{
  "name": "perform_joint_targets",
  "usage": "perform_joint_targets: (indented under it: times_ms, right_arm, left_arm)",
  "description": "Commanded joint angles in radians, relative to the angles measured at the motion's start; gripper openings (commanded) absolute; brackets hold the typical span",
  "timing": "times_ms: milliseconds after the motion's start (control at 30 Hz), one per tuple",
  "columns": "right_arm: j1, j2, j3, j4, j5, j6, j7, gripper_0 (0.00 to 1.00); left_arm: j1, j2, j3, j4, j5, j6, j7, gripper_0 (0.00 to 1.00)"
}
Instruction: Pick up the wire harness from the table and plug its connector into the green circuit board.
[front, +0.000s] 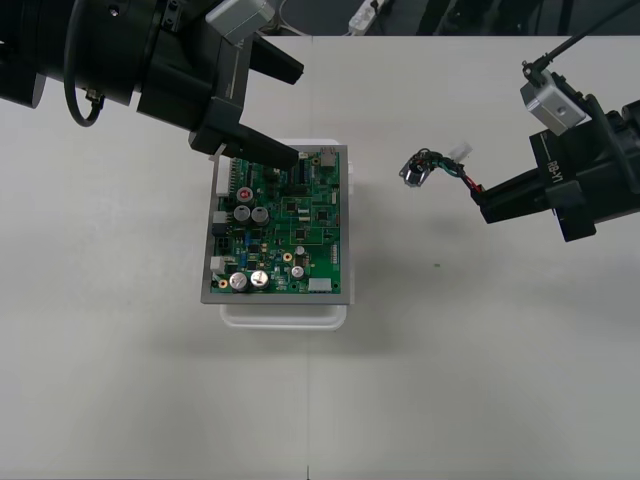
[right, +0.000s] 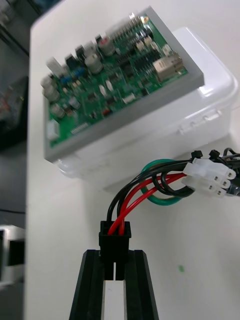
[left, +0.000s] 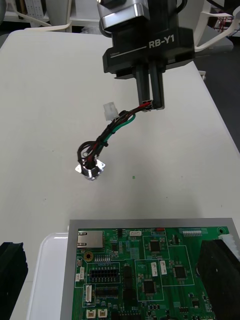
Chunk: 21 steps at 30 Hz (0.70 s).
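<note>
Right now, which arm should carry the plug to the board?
Right. The right gripper is shut on the black plug of the wire harness, beside the green circuit board. The left gripper hangs open over the board's far edge.

A plain, pale bench (front: 470, 400) lies under soft, even light, its surface matte and free of glare. 1 tiny green speck (front: 436, 265) marks it. Beyond its far edge runs a strip of dark floor (front: 490, 15), where a white power strip (front: 366, 14) lies.
</note>
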Motion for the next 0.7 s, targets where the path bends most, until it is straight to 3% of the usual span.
perform_joint_targets:
  times_ms: [33, 433, 700]
  right_arm:
    - [0.006, -0.059, -0.037, -0.019, -0.121, 0.001, -0.117, 0.0]
    - [0.008, -0.062, -0.041, -0.019, -0.378, 0.001, -0.367, 0.0]
    - [0.011, -0.062, -0.041, -0.019, -0.46, 0.001, -0.381, 0.0]
  left_arm:
    - [-0.054, -0.016, -0.005, -0.023, -0.003, -0.027, 0.032, 1.0]
    - [-0.054, -0.016, -0.005, -0.023, -0.003, -0.027, 0.032, 1.0]
    - [-0.054, -0.016, -0.005, -0.023, -0.003, -0.027, 0.032, 1.0]
